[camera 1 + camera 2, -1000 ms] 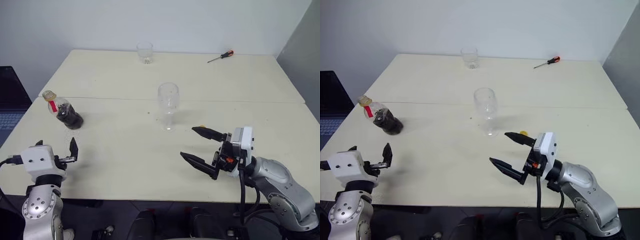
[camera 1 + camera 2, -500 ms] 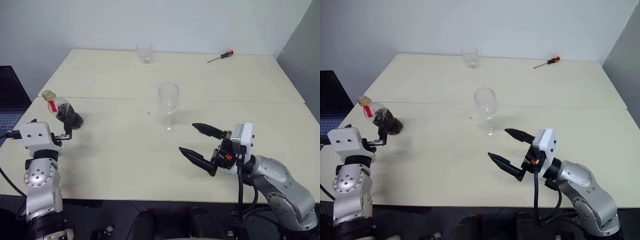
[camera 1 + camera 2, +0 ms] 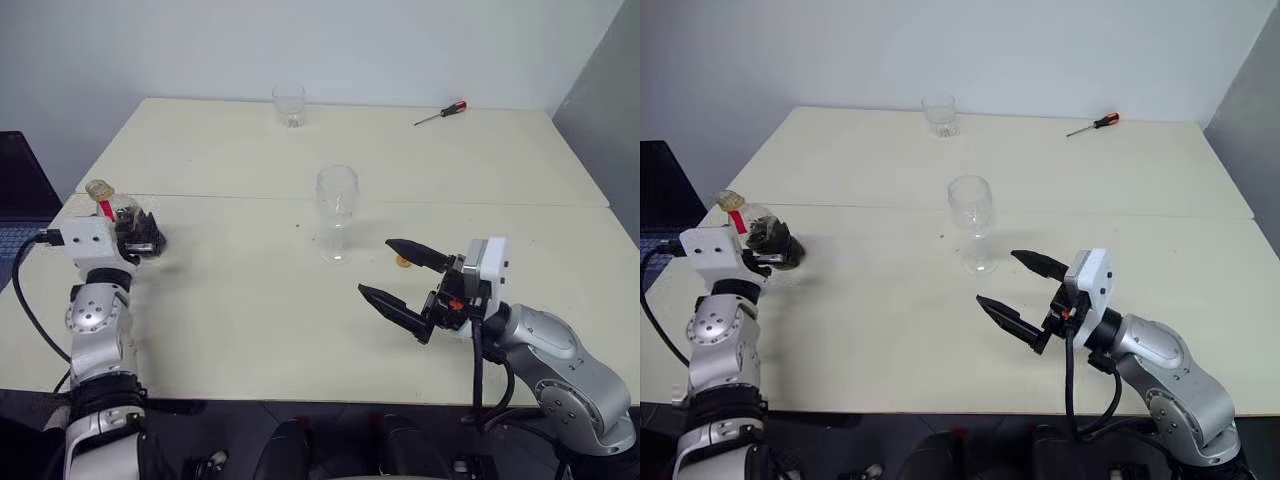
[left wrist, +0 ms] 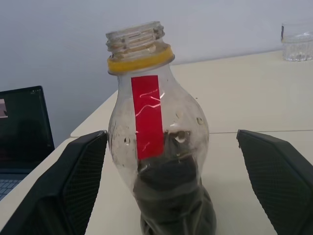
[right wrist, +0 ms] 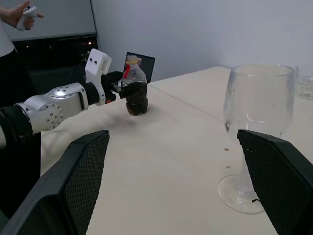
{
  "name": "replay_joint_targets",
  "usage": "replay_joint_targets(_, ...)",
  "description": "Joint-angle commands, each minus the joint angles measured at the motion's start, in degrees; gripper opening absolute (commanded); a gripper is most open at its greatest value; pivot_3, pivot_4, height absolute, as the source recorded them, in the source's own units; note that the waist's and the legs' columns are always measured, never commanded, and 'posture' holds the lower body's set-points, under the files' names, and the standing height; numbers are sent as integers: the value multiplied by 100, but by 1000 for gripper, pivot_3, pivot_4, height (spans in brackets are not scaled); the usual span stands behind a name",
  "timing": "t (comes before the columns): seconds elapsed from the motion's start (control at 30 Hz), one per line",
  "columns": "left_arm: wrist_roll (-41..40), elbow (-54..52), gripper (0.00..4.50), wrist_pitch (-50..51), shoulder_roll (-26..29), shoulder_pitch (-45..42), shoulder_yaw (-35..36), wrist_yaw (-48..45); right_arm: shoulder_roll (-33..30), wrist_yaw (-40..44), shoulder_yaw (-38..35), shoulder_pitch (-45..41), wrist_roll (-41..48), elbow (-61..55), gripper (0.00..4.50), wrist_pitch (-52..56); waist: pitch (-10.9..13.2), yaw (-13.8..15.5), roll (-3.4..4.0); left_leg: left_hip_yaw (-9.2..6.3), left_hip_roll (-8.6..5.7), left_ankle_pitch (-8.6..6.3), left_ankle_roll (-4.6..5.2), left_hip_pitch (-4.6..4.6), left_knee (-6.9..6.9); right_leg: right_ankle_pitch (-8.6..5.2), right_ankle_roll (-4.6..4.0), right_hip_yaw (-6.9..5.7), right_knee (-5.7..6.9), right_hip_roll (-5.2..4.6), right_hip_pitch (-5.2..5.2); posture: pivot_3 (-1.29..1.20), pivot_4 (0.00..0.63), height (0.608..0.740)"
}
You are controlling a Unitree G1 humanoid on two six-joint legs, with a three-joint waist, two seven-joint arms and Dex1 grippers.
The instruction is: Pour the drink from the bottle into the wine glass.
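The left gripper [image 4: 166, 186] is standing with its two black fingers [image 4: 80, 181] spread wide apart on either side of the bottle [image 4: 159, 147], neither pad visibly pressing on the plastic. From the head the bottle [image 3: 125, 222] is sitting at about nine o'clock on the table [image 3: 250, 330], near its left edge, half covered by the gripper's white housing. The left wrist view is giving what the head views cannot: the bottle's threaded mouth is open, with a yellow ring just under the threads, a red label strip is running down the neck, and the drink [image 4: 171, 196], dark reddish-brown, is filling only the lower part of the body. The bottle's long axis is standing nearly upright, with the mouth pointing up. The right gripper [image 3: 398, 277] is hovering at about five o'clock on the table, its fingers parted and holding nothing, pointing toward the wine glass [image 3: 337, 212], which is standing upright and empty near the table's centre. The right wrist view is showing the wine glass [image 5: 257, 132] close by, partly behind its right finger, the left gripper around the bottle farther off, and a person's hand [image 5: 19, 14] holding a small controller. A clear tumbler [image 3: 289, 105] is standing at twelve o'clock and a screwdriver [image 3: 441, 112] is lying at about one o'clock, both well apart from the grippers.
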Motion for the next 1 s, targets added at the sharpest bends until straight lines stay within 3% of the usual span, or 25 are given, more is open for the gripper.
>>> replay_joint_targets(0.03, -32, 480, 4500, -323, 243, -275, 17, -105, -17, -25, -107, -90, 111, -253, 4470, 0, 0, -1, 0, 0, 0, 0, 0, 0, 0, 0, 0, 0, 0, 0, 0, 0, 150, 740)
replay_joint_targets(0.5, 92, 2345, 4500, -1099, 644, -1327, -193, -175, -19, -115, -133, -151, 148, -269, 4470, 115, -2, -5, -3, 0, -1, 0, 0, -4, 2, 1, 1, -2, 2, 0, -4, 0, 150, 740)
replay_joint_targets(0.6, 52, 2592, 3884, -1195, 650, -1480, -221, -271, -17, -132, -125, -166, 131, -238, 4500, 111, -2, -6, -3, 1, -2, 0, 0, -4, 1, 1, 1, -3, 3, 0, -5, 0, 150, 740)
replay_joint_targets(0.73, 42, 2793, 2681, -1293, 658, -1568, -256, -321, 0, -177, -138, -170, 110, -196, 4500, 107, -2, -9, -3, 2, -2, 0, 0, -5, 1, 1, 1, -3, 3, 0, -5, 0, 150, 740)
replay_joint_targets(1.0, 41, 2933, 2576, -1392, 672, -1635, -284, -411, 9, -192, -137, -165, 86, -167, 4500, 79, -2, -6, -4, 2, -3, 0, 0, -5, 2, 1, 1, -4, 4, -1, -5, 0, 150, 740)
